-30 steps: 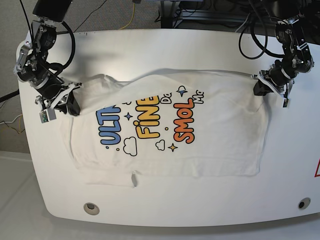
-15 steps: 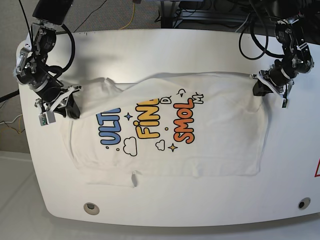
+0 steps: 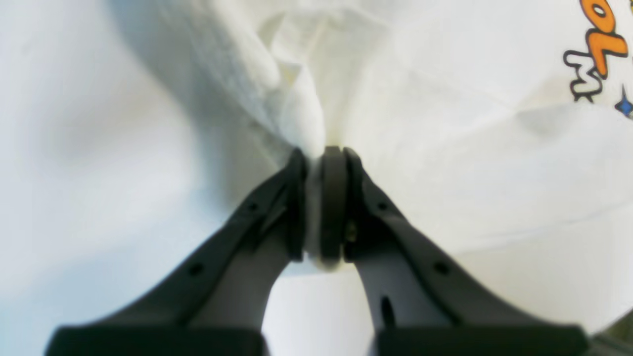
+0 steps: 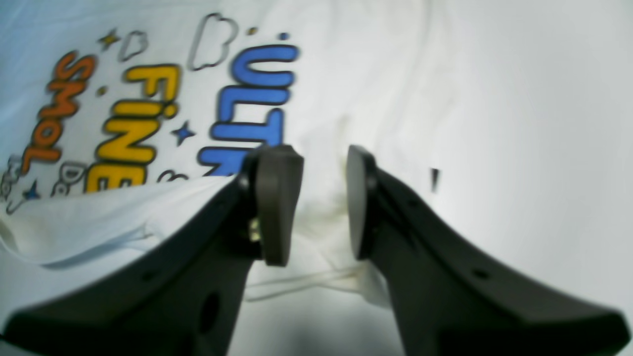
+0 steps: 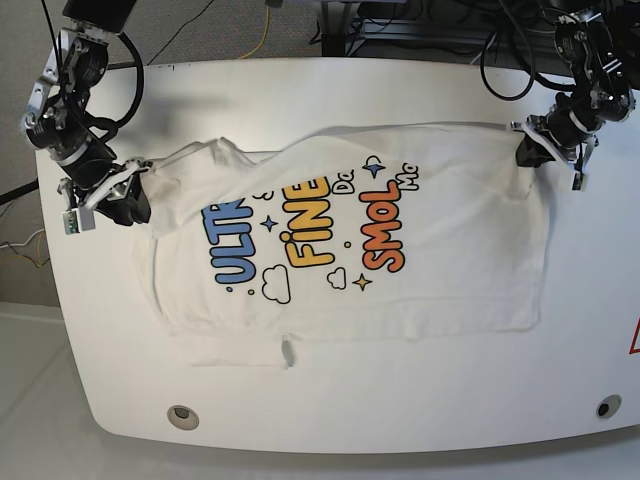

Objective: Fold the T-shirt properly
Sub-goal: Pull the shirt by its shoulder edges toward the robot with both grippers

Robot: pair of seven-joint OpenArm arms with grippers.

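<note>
Right now I have one T-shirt [image 5: 430,250] lying print-up on the table [image 5: 400,410], and two grippers at its far corners, I judge so the cloth pulls flat for folding. My left gripper [image 3: 319,207] pinches a bunch of fabric; my right gripper [image 4: 324,202] has its jaws spread over the cloth, holding nothing.

Base view: bright, even overhead light; the table [image 5: 420,420] shows mild glare at its far edge. Both wrist views are soft, overexposed, blurred toward edges; the shirt [image 3: 445,148] casts faint shadows.
</note>
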